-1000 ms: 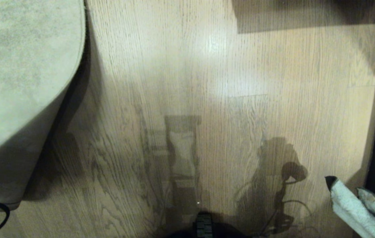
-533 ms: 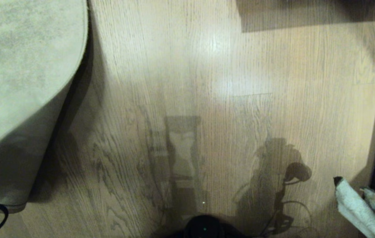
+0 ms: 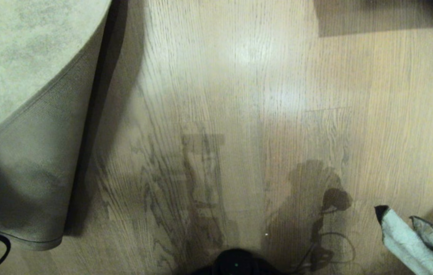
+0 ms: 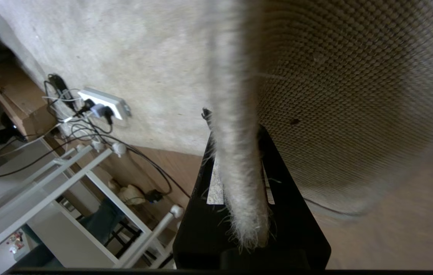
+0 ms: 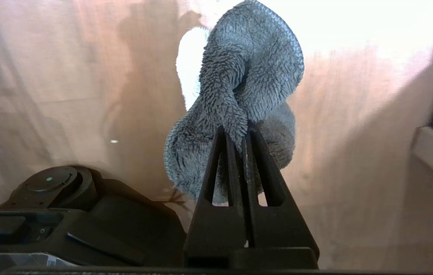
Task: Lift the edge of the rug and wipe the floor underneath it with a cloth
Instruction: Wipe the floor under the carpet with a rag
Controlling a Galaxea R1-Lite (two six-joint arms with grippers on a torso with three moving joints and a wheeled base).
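Right now the right gripper point(image 5: 237, 139), low at the robot's right side, is clamped on the fluffy grey cloth point(image 5: 239, 95), which hangs above the wood floor point(image 3: 239, 76). Farther off on the left, the left gripper point(image 4: 235, 152) pinches the rug edge point(image 4: 235, 126) tight and holds it up, so the woven backing point(image 3: 44, 152) shows. To wipe well, I think the rug must be kept high while the cloth goes down flat on the shaded floor beside the lifted flap.

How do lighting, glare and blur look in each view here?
Head view: dim and warm, soft glare patch on the floor, robot shadows lower centre, dark shadow under the lifted rug edge. Left wrist view: rug edge close to the lens and blurred, woven backing smeared. Right wrist view: floor behind the cloth blown out white at the top; cloth fibres sharp.
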